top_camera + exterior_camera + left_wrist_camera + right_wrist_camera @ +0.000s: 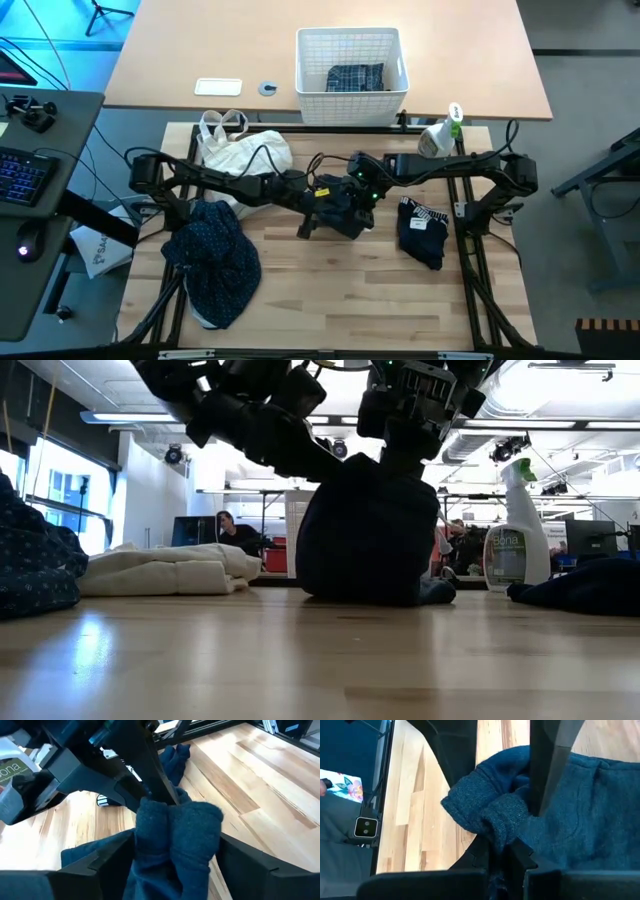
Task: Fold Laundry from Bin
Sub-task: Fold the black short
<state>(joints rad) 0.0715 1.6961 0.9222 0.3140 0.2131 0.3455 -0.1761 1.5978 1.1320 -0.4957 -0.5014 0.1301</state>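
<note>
The plain dark navy piece (346, 216) hangs bunched between my two grippers at the table's middle, its lower end on the wood (372, 592). My left gripper (176, 851) is open around its upper end and my right gripper (504, 851) is shut on it. The navy dotted shirt (212, 262) lies crumpled at the left. A folded dark garment (421, 232) lies on the right. The plaid shirt (355, 77) lies in the white bin (352, 98) on the far table. My left gripper has a thick bunch of the navy piece's upper end (181, 827) between its two widely spaced fingers (102, 865); the cloth fills the gap between them. The piece hangs below, with its bottom on the table. My right gripper pinches a small ribbed fold of the same bunch (506, 822) between its close-set fingertips (479, 854). It meets the cloth right beside the left fingers, coming from the table's right. The garment hangs beneath it.
A cream-white cloth bag (243, 150) lies at the far left, behind the left arm. A spray bottle (441, 136) stands at the far right. Bare wood (330, 295) lies toward the near edge. People sit in the room beyond the table (232, 530).
</note>
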